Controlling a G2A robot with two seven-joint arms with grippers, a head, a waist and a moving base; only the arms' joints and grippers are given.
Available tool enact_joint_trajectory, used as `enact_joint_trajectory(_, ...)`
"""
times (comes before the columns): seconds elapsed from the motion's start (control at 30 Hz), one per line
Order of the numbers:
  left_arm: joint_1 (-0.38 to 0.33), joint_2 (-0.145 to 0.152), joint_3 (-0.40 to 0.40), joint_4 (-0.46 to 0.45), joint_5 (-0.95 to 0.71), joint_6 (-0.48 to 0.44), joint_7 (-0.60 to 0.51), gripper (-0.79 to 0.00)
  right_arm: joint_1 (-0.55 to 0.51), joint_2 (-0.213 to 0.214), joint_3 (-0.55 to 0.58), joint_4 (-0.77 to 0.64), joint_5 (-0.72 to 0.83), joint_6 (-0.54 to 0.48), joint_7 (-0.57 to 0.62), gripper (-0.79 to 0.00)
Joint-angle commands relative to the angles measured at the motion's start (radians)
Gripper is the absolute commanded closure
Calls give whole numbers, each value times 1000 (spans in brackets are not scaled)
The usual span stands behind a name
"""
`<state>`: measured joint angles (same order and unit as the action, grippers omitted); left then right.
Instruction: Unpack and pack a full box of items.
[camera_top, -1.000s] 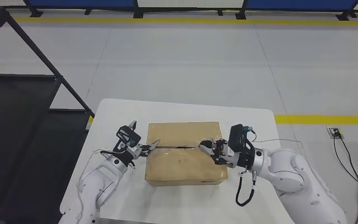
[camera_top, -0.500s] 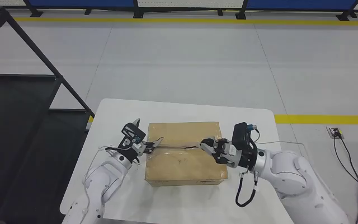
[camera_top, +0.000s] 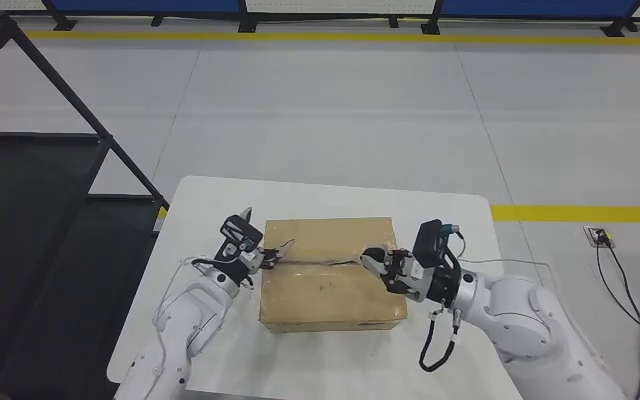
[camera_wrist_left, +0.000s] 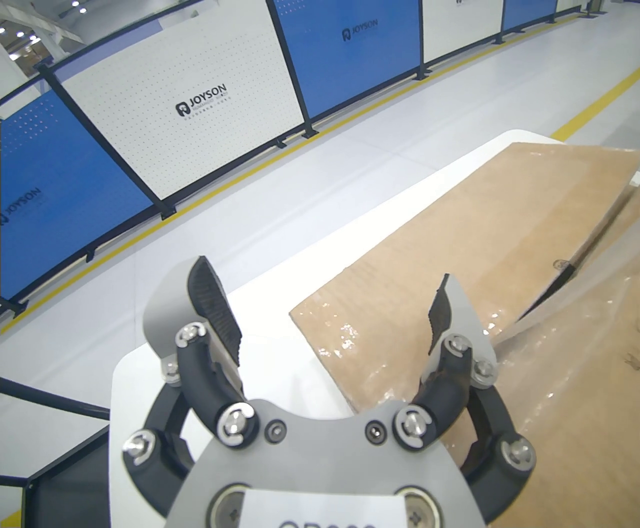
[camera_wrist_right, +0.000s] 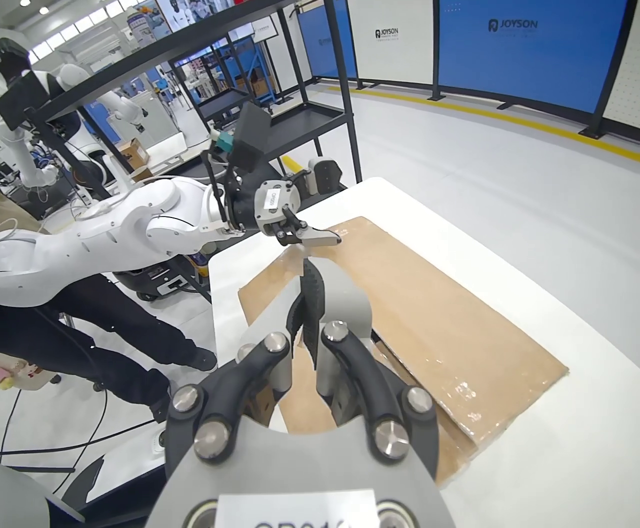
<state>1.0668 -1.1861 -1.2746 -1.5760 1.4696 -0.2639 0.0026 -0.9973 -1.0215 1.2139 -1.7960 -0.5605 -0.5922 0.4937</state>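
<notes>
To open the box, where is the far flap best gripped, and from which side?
Grip the far flap at its free edge along the middle seam, where a dark gap shows it slightly lifted. Come from the end by the left gripper, slipping one of the jaws under.

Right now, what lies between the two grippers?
The box's top, with its centre seam, lies between left gripper and right gripper; the top view shows it.

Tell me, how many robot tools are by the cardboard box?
2. The left tool is open at the left end of the cardboard box. The right tool is shut at the right end. Both are over the box's top. None seem hidden.
</notes>
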Motion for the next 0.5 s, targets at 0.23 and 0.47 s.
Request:
enact_joint_trajectory(0.23,73,13,-46,-71,26,-70,78,-785,15,-5,-12,24,8,33,-5,0)
enact_joint_trajectory(0.47,71,14,-38,-63,37,-96,65,-785,6,-4,1,25,50,83,42,0)
